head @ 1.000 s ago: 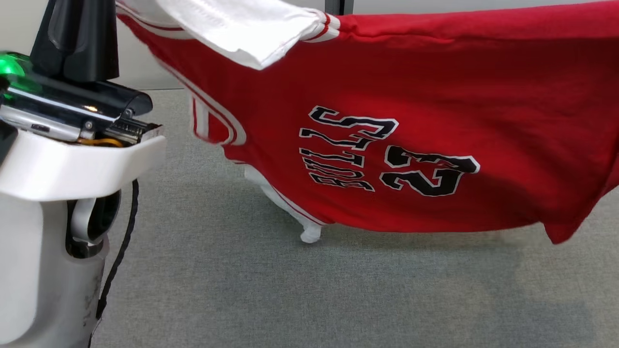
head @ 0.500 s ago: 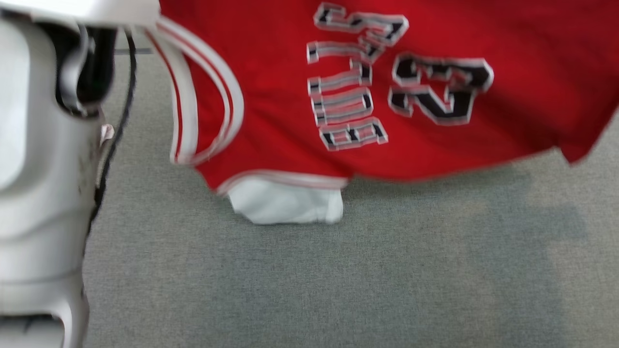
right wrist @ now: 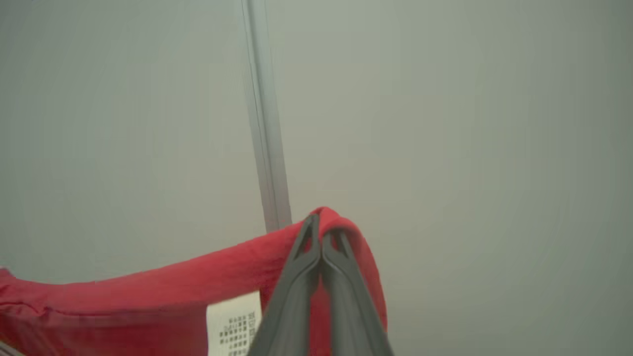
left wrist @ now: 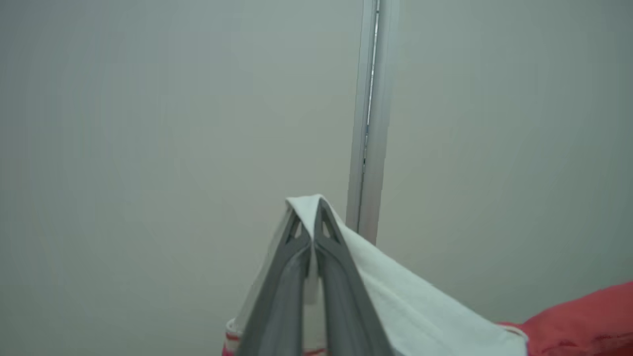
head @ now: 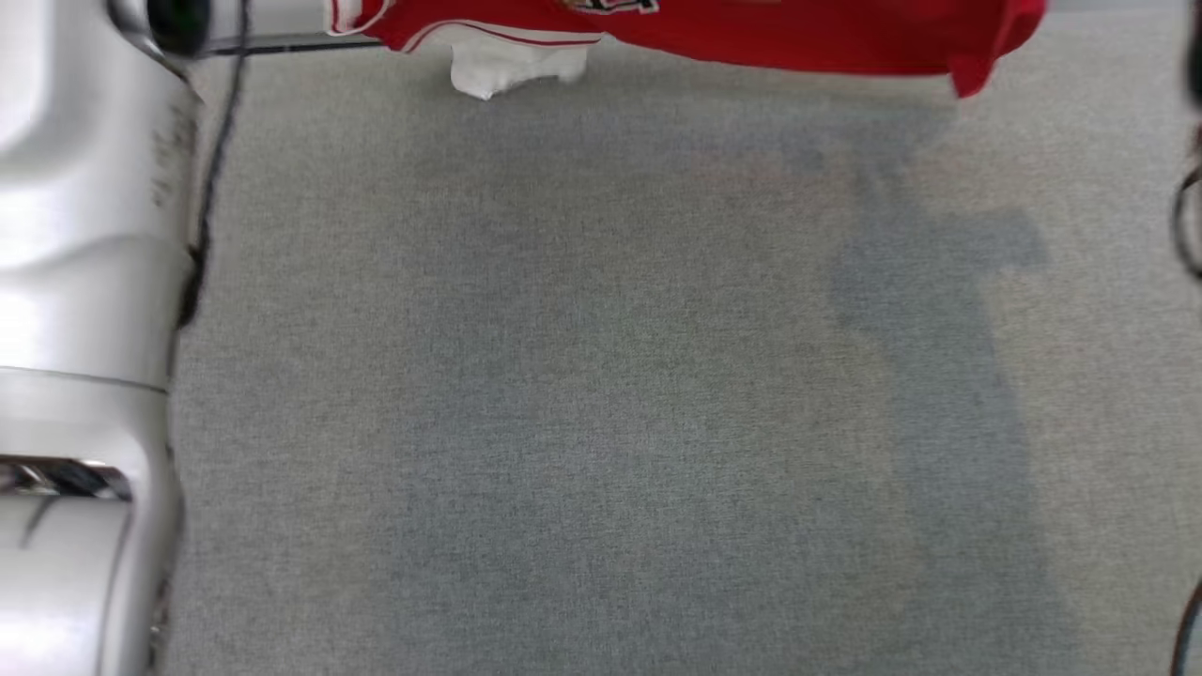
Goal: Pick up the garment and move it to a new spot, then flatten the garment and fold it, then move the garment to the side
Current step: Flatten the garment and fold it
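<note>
Garment hangs above carpet, between 2 raised hands: left hand clenched on white sleeve, right hand clenched on red edge.

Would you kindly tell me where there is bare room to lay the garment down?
The grey surface is bare across the middle; it is crowded at the edges: the hanging garment at the top, the robot's pale arm left, a dark cable right.

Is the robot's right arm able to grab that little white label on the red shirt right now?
Probably not. The right gripper is shut on a fold of the red shirt, so it has no free grip. The label hangs just beside it, but the gripper would have to let go first.
</note>
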Motion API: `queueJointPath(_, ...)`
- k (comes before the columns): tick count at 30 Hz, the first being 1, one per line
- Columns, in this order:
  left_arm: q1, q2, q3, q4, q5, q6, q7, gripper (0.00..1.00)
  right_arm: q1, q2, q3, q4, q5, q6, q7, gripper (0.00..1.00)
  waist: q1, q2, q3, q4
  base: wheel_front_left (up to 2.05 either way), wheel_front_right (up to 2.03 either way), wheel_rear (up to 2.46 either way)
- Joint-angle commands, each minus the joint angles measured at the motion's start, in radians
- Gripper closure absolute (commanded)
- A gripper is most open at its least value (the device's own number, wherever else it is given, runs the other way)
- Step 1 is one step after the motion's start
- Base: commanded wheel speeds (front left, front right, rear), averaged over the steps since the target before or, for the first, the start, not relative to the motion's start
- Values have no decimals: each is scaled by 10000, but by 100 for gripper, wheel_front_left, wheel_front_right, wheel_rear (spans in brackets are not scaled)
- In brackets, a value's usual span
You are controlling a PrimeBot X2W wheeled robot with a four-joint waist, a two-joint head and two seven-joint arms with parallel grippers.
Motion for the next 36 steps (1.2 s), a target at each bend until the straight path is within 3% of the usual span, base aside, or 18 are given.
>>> queueJointPath(1, 378, -170, 19, 642, -132, -43, -63, 100, 15, 170, 411, 813, 147, 0, -227, 100, 0, 0, 280, 131, 0, 0, 0)
queueJointPath(9, 2245, -698, 685, 2173, -738, -130, -81, 100, 837, 826, 1621, 3896, 1058, -1, -1172, 100, 0, 0, 1034, 271, 0, 0, 0)
queueJointPath(17, 3741, -678, 1350, 1711, -544, -129, -80, 100, 2055, 744, 2441, 4126, 1591, -1, -1567, 100, 0, 0, 885, 153, 0, 0, 0)
queueJointPath(21, 5168, -681, 1768, 836, -198, -134, -70, 100, 3447, 594, 2468, 3404, 1610, -1, -1597, 100, 0, 0, 424, 57, 0, 0, 0)
queueJointPath(28, 8469, -768, 2340, -1621, 381, -140, -72, 100, 6896, 449, 1726, 1077, 1560, -1, -1596, 100, 0, 0, -523, 55, 0, 0, 0)
queueJointPath(36, 12198, -827, 2397, -4281, 692, 70, -71, 100, 10277, 250, 967, -956, 1195, -1, -1598, 100, 0, 0, -1640, 155, 0, 0, 0)
